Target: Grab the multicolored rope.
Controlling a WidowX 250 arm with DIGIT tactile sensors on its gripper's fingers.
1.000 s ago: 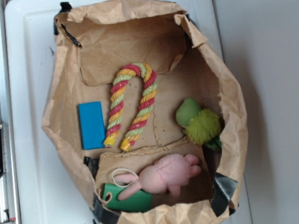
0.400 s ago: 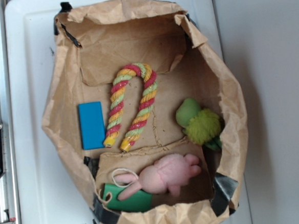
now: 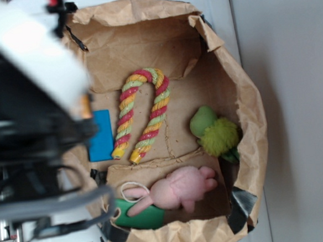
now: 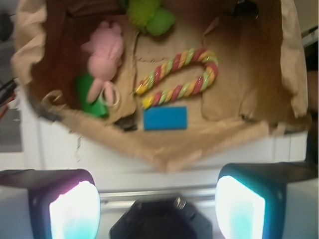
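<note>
A wide, crumpled brown paper bag (image 3: pixel 244 109) lies opened out on a white surface (image 3: pixel 38 30), its torn walls forming a shallow basin, with dark tape (image 3: pixel 242 204) patching one lower corner. A plain pale grey area (image 3: pixel 299 111) runs down the right side of the exterior view. On the bag's floor, near the middle, lies the multicolored rope (image 3: pixel 144 111), a thick twisted cane shape of red, yellow and light-green strands, its bend toward the bag's far wall and its two ends pointing back toward the lower fold. Just beside it, to the left, lies a flat blue block (image 3: pixel 101 136), partly hidden in the exterior view by the blurred black and white robot arm (image 3: pixel 27 108) that fills the left of that view. A fuzzy green toy (image 3: pixel 215 131) sits against the right wall, well apart from the rope. A pink plush bunny (image 3: pixel 174 189) lies on the lower flap, over a green block (image 3: pixel 140 217), with a thin white string loop (image 3: pixel 132 187) at its legs. In the wrist view the gripper (image 4: pixel 157 206) hangs outside the bag's near edge, fingers spread wide and holding nothing, the rope (image 4: pixel 179 77) well away from it.
</note>
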